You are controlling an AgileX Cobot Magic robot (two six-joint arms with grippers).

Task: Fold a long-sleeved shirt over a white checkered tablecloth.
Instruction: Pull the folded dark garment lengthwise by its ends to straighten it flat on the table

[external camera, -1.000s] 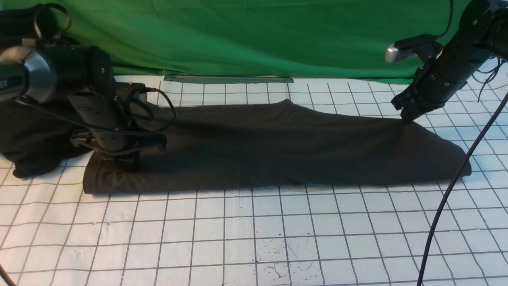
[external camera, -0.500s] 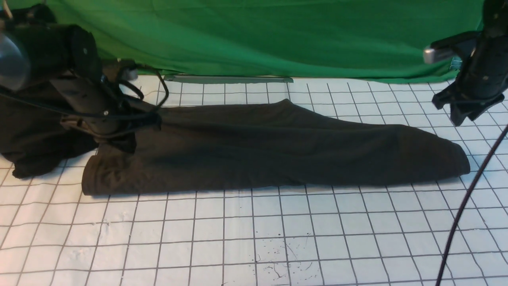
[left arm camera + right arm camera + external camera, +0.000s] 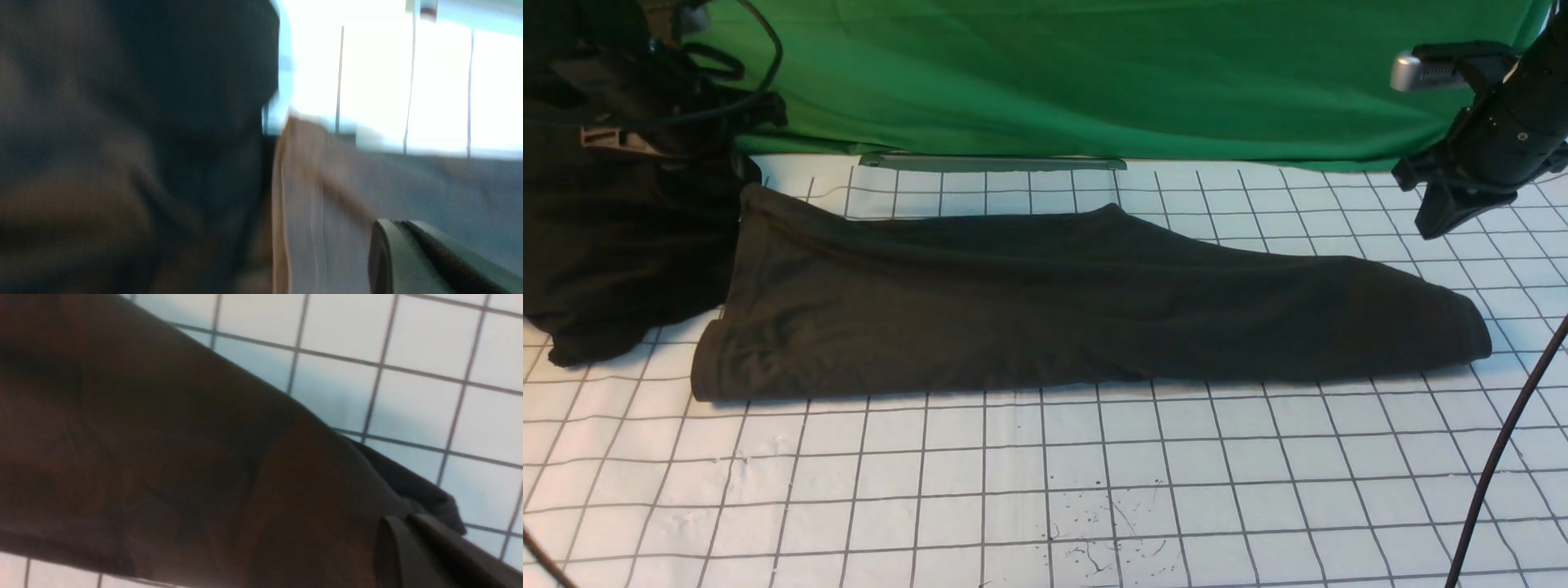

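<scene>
Front view first. The long-sleeved shirt (image 3: 1054, 310), a dark brownish-charcoal knit, lies as one long flat band across the white checkered tablecloth (image 3: 1045, 474), which has thin grey grid lines and a few black specks near the front edge. The shirt's wide end is on the left, touching a blacker shapeless heap of cloth (image 3: 613, 261). The narrow rounded end is over on the right. A plain bright green cloth (image 3: 1054, 82) hangs along the back.

The right gripper (image 3: 1437, 219) hangs above the tablecloth beyond the shirt's right end, clear of the fabric. Its jaws are together and there's nothing in them. The left arm (image 3: 662, 114) is up in the far-left corner over the black heap. It's dark on dark there, so I can't make out its tip. A thin black cable (image 3: 1503, 457) curves down the right side.

The left wrist view is really smeary. Black cloth fills most of it, and next to it is a paler brown-grey stretch of shirt (image 3: 327, 204) with a straight edge. Bright tablecloth (image 3: 408, 81) shows past that. The left gripper (image 3: 392, 253) pokes into one corner, and with the blur I can't tell whether its jaws are together or apart.

The right wrist view is sharper and shows something the front doesn't. At the shirt's (image 3: 163, 457) narrow end, an under-layer sticks out a bit past the top layer onto the grid (image 3: 408, 335). The fingers (image 3: 429, 551) sit pressed side by side, off the fabric.
</scene>
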